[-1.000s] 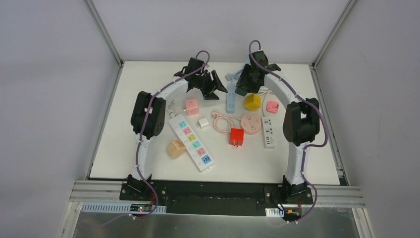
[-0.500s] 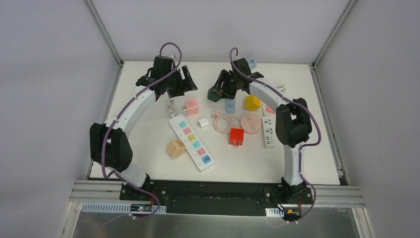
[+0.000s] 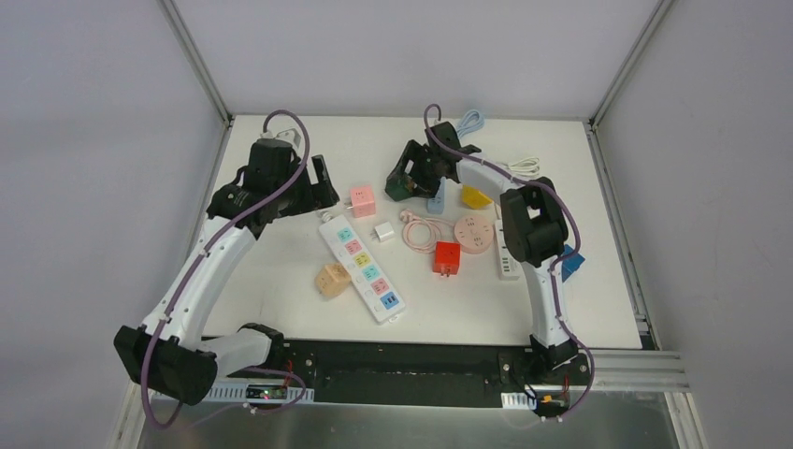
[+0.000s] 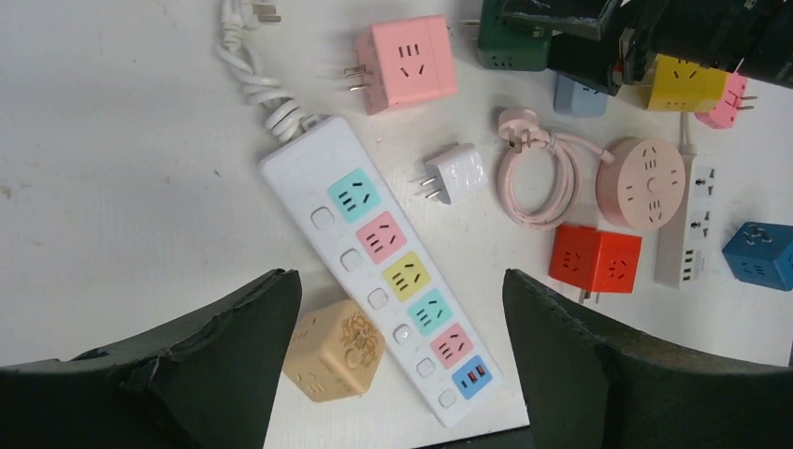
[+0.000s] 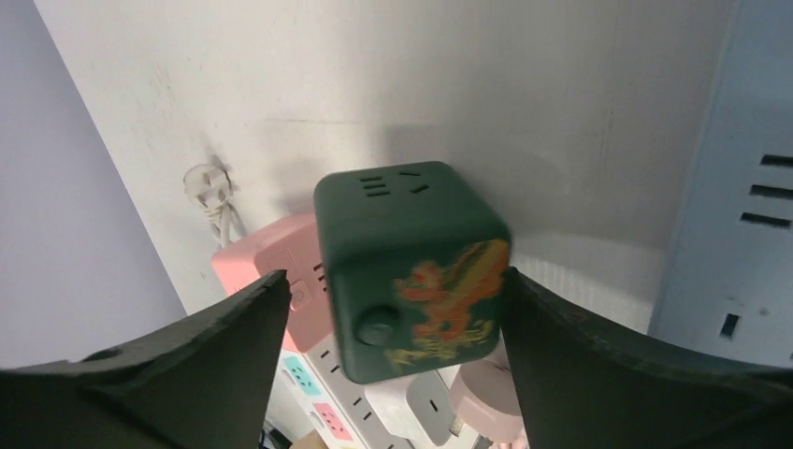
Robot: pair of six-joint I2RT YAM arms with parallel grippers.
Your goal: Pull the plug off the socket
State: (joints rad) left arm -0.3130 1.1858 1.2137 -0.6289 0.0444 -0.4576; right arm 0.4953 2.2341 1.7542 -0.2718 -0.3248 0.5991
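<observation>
A dark green cube plug (image 5: 411, 253) with a dragon print sits between the fingers of my right gripper (image 5: 397, 281). The jaws are open: the left finger stands clear of the cube and the right finger is at its edge. From above, the green cube (image 3: 398, 190) is at the back middle of the table, apart from the light-blue socket strip (image 3: 436, 198) to its right. The strip's face (image 5: 748, 187) shows nothing plugged in. My left gripper (image 4: 402, 374) hangs open and empty, high over the white power strip (image 4: 393, 262), at the back left (image 3: 316, 182).
Around the white strip (image 3: 365, 267) lie a pink cube (image 3: 363, 199), a beige cube (image 3: 332, 279) and a white charger (image 3: 383, 231). To the right are a coiled pink cable (image 3: 421, 231), a round pink socket (image 3: 473, 232), a red cube (image 3: 447, 257), a yellow cube (image 3: 475, 196) and a blue cube (image 3: 569, 262).
Both grippers left the light-blue strip. The left arm swung out to the left and opened wider. The right gripper moved left with the green cube and its jaws widened.
</observation>
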